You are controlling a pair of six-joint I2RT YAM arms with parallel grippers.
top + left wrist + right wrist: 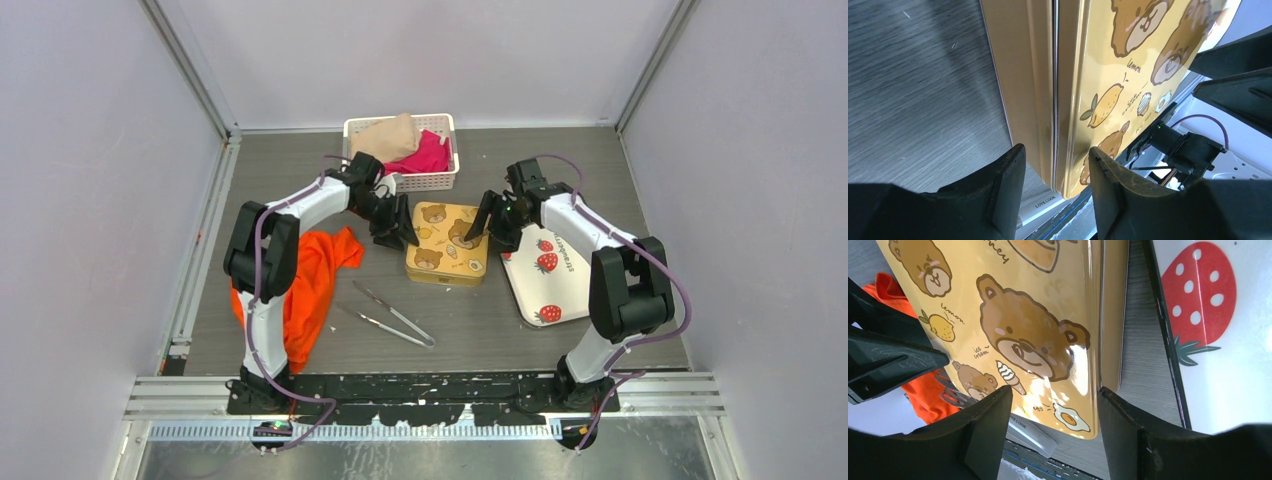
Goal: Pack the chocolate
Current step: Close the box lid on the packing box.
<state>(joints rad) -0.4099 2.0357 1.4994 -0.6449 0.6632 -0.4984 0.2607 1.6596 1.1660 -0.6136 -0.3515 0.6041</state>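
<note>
No chocolate shows in any view. The gold tin [447,243] with bear prints lies in the middle of the table with its lid on. My left gripper [397,236] is open at the tin's left edge; in the left wrist view [1056,152] its jaws straddle the tin's [1128,65] side rim without touching it. My right gripper [493,228] is open at the tin's right edge; in the right wrist view [1054,392] its jaws straddle the lid's [1023,315] right rim. The white strawberry tray [555,285] lies right of the tin, with no pieces seen on it.
Metal tongs [385,315] lie on the table in front of the tin. An orange cloth [315,275] lies at the left by the left arm. A white basket [403,152] with tan and pink cloths stands at the back. The tray's edge [1238,370] runs close beside the tin.
</note>
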